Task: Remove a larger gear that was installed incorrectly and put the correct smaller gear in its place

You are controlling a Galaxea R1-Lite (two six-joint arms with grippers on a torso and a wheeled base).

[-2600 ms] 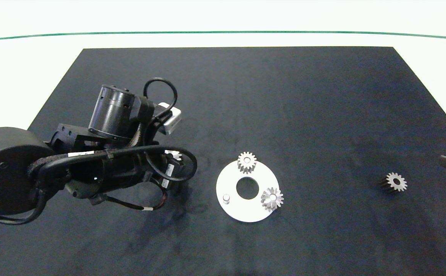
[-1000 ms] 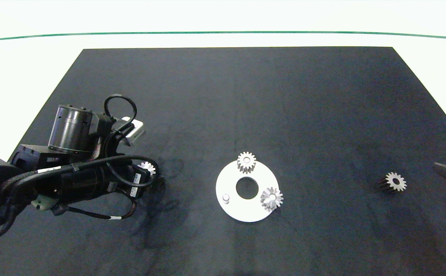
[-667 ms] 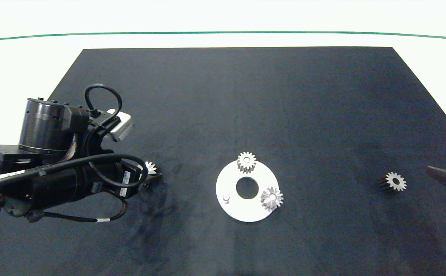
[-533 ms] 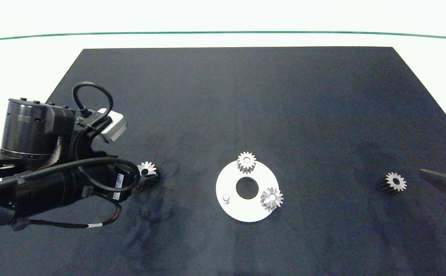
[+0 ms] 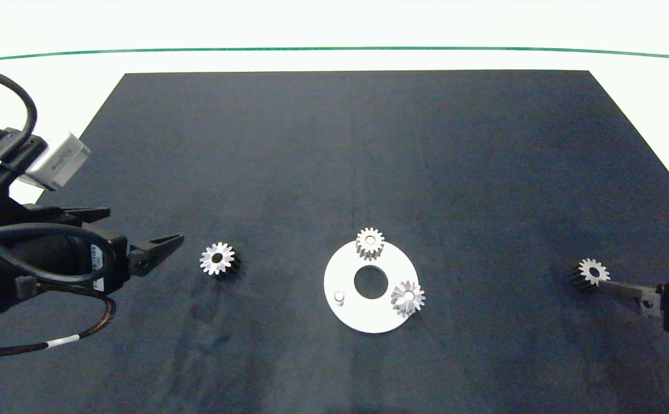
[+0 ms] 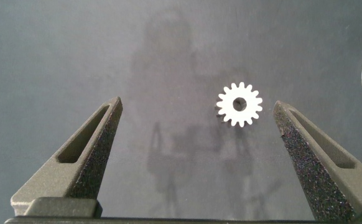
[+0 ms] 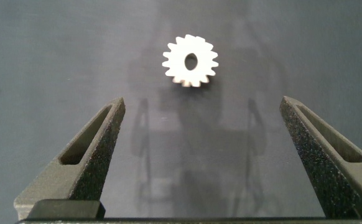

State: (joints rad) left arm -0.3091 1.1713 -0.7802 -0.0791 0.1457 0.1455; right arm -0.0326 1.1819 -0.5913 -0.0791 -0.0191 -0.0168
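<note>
— White ring plate point(image 5: 363, 319) carries what?
— Two gears point(image 5: 370, 242) point(image 5: 408, 297), twelve and four o'clock; bare peg point(image 5: 339, 296) at eight.
— Larger gear point(image 5: 217, 259)?
— On the mat point(image 5: 334, 144) at the plate's nine, bore up; left gripper point(image 6: 197, 104) splayed wide, apart. Smaller gear point(image 5: 592, 272) at three, likewise; right gripper point(image 7: 203, 99) splayed wide.

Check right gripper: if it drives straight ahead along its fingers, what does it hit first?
The smaller gear. The right gripper is open and aimed at it, with bare black mat between. Height above the mat is unclear, so it may straddle or pass over the gear.
</note>
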